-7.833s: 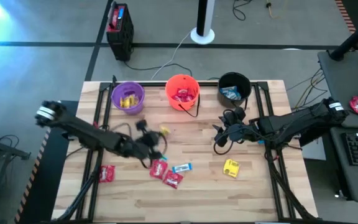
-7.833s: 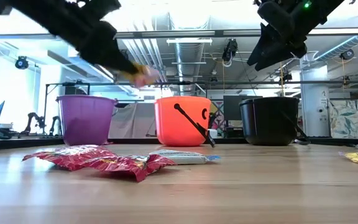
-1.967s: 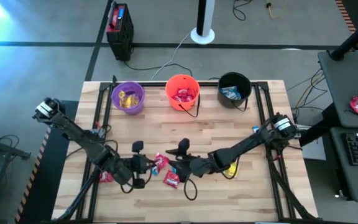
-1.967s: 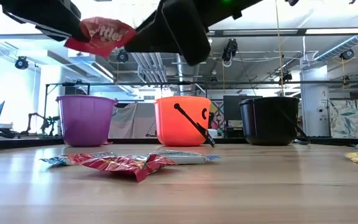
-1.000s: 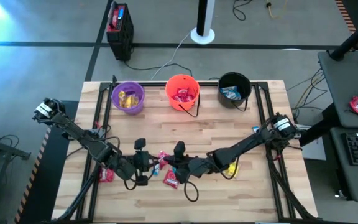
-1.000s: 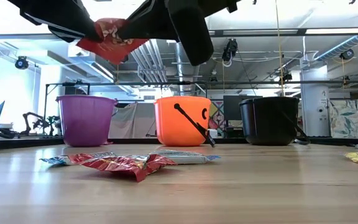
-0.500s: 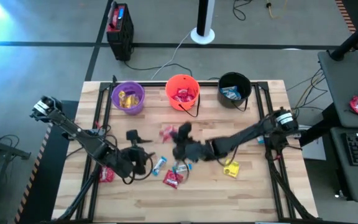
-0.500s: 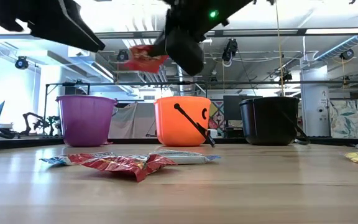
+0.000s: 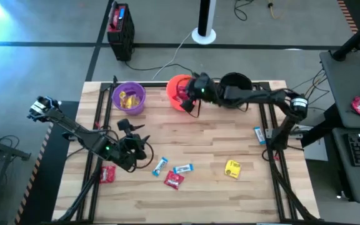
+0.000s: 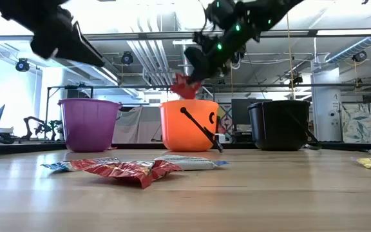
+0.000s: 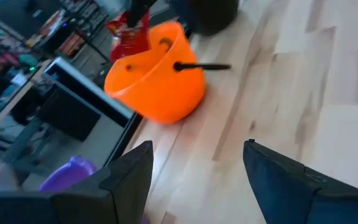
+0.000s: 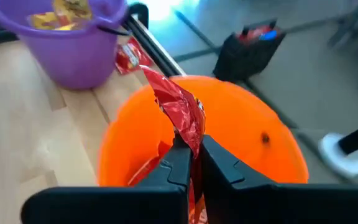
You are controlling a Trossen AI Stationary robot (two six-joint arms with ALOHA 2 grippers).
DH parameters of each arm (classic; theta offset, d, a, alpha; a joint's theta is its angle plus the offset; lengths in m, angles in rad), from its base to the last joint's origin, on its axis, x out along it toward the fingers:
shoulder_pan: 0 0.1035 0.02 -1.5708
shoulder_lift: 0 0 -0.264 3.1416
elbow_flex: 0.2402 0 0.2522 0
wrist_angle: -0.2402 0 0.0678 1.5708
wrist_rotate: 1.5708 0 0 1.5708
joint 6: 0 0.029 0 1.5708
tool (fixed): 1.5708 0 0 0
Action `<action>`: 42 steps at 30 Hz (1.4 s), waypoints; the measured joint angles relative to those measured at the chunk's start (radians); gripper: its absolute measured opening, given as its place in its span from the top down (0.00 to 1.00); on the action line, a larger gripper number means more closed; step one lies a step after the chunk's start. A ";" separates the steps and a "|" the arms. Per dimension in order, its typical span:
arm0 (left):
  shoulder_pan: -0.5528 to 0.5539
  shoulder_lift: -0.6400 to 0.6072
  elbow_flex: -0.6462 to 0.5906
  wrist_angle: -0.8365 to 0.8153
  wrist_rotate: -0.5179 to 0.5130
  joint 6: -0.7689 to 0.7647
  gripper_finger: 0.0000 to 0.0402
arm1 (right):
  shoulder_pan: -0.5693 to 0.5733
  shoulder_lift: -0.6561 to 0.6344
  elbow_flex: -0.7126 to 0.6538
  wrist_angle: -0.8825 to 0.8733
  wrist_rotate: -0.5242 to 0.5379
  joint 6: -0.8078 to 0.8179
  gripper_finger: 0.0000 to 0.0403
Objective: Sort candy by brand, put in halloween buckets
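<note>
Even overhead light falls on the wooden counter [image 9: 242,137], casting only soft, faint shadows, while a cold blue glare flares across the floor [image 9: 17,25] at the far left. From counter height, bright ceiling fixtures and windows wash out the background, turning both arms into dark silhouettes. Motion blur smears the left wrist view; in the right wrist view the orange bucket [image 12: 253,130] is soft.
</note>
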 joint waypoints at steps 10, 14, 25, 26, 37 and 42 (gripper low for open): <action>0.009 0.021 -0.035 0.002 0.014 -0.111 0.42 | -0.068 0.028 0.000 -0.013 -0.047 0.101 0.88; 0.009 0.019 -0.035 0.009 0.127 -0.154 0.42 | -0.068 0.028 0.000 -0.035 -0.047 0.123 0.73; 0.007 0.024 -0.035 0.076 0.393 -0.244 0.42 | 0.016 -0.086 0.000 -0.143 -0.055 0.107 0.54; 0.007 0.029 -0.035 0.082 0.423 -0.260 0.42 | 0.035 -0.107 0.000 -0.166 -0.055 0.105 0.54; -0.047 0.241 -0.035 0.370 0.507 -0.302 0.42 | 0.292 -0.266 -0.076 -0.283 0.012 0.162 0.60; -0.080 0.352 -0.021 0.441 0.448 -0.358 0.42 | 0.399 -0.272 -0.120 -0.282 0.214 0.166 0.60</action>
